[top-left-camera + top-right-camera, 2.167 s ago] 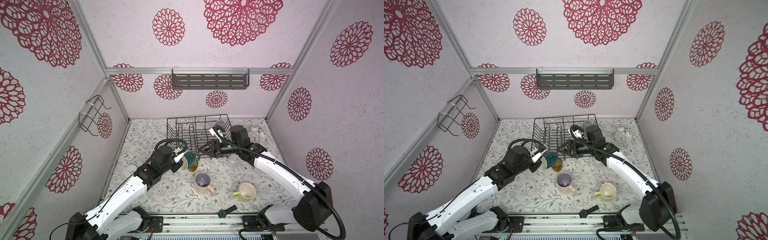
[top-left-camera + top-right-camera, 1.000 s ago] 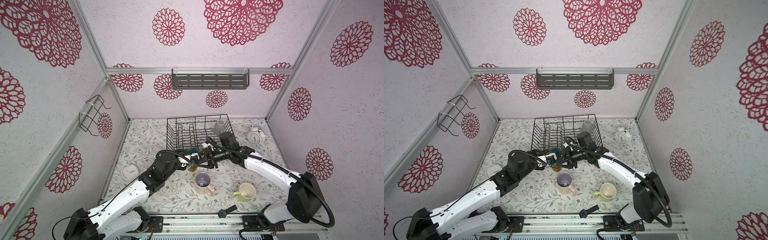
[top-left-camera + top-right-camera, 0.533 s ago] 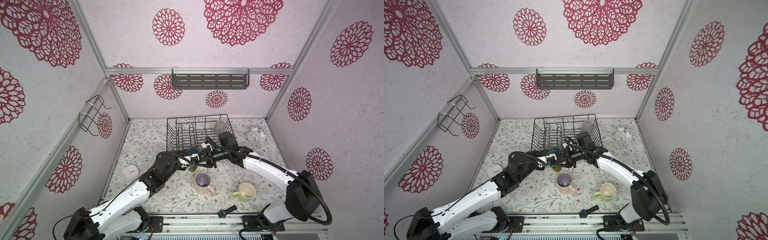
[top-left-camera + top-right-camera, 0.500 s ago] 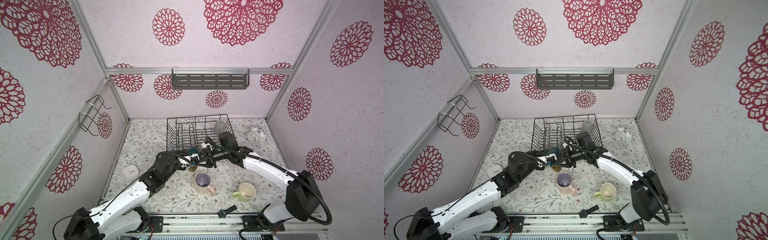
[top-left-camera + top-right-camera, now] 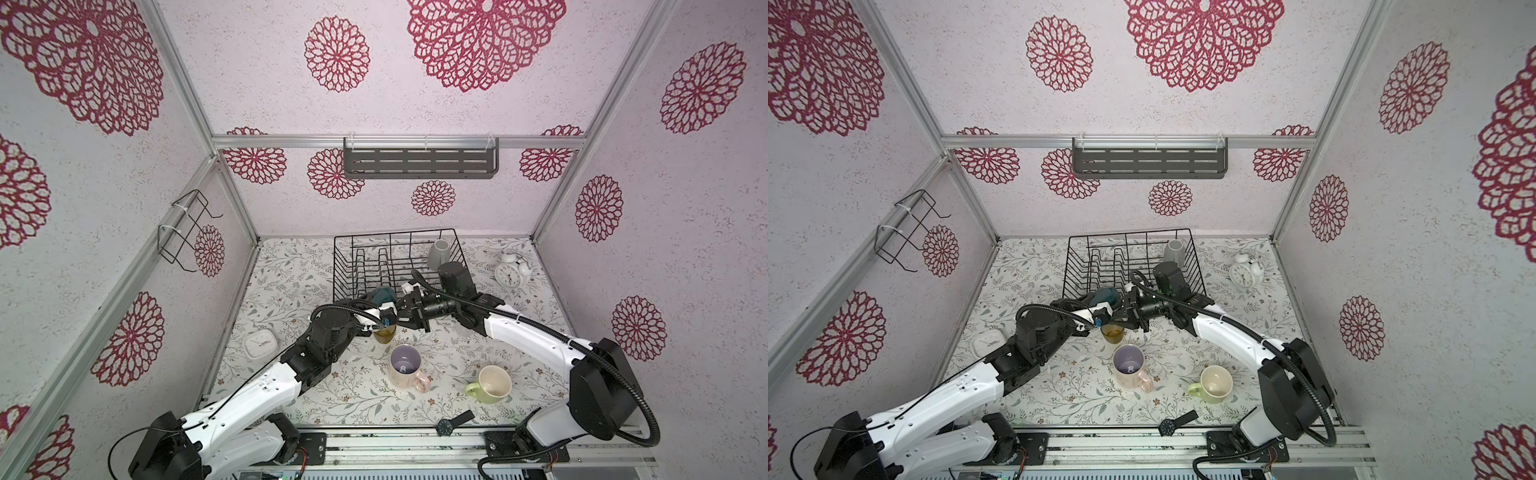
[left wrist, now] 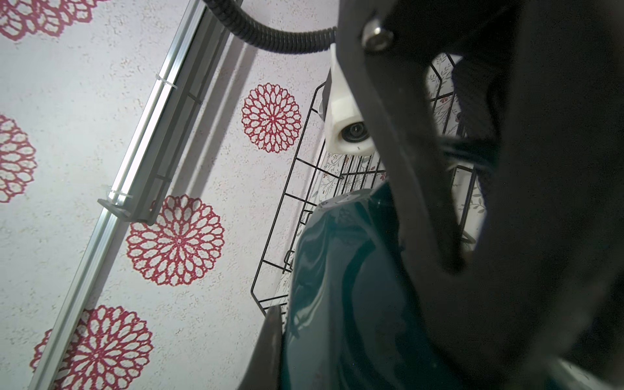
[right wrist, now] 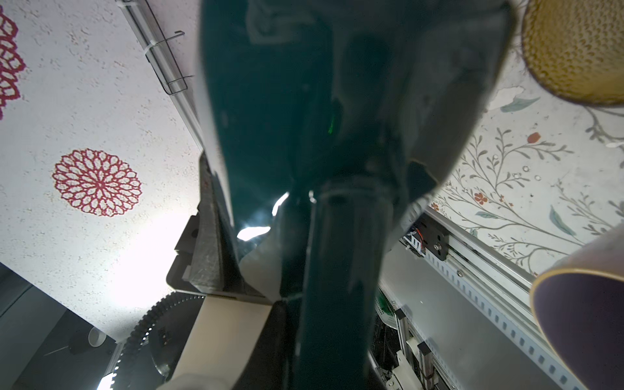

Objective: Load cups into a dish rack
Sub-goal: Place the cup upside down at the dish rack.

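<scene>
Teal mug [image 5: 382,296] hangs in the air at the rack's [image 5: 345,266] near rim, clamped tight in the left gripper [image 5: 379,309]. The right gripper [image 5: 401,311] is crowding in from the other side (gripping or only touching? can't tell). A grey mug [image 5: 439,254] sits in the rack's far right corner. The tumbler [image 5: 384,334], pink mug [image 5: 403,368] and green mug [image 5: 492,384] stand on the table [image 5: 291,291].

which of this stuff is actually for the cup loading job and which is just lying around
For the job: dish rack, grey cup in it, teal mug, amber tumbler, pink mug, green mug.
Lying about: alarm clock, white square gadget, wristwatch, grey wall shelf, wire bracket.
</scene>
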Robot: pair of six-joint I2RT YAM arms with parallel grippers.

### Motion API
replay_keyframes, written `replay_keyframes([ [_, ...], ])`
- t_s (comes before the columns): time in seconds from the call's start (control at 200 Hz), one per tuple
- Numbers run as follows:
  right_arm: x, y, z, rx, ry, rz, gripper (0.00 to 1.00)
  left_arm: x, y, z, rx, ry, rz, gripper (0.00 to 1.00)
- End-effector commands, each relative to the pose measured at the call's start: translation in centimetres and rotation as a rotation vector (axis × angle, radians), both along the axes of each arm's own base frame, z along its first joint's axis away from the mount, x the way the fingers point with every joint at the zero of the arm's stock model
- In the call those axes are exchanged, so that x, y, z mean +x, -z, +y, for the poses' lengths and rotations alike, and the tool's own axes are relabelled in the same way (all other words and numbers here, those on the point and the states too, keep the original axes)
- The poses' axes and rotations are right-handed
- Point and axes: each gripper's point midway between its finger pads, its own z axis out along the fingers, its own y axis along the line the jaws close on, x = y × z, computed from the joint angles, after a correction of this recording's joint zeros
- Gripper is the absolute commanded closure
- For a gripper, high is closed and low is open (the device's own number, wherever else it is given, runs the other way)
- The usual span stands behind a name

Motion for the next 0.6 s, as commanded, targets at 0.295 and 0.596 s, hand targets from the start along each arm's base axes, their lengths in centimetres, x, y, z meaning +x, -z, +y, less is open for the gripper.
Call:
replay_keyframes([
  [0.295,1.0,0.0,0.4,0.007,0.014,-0.117,0.61,-1.7,-3.4,-1.1,-0.146,0.071,-0.09,1.0],
  [0.596,1.9,0.5,-0.3,0.003,0.083,-0.027,0.61,-1.3,-4.7,-0.9,-0.17,0.049,-0.186,1.0],
])
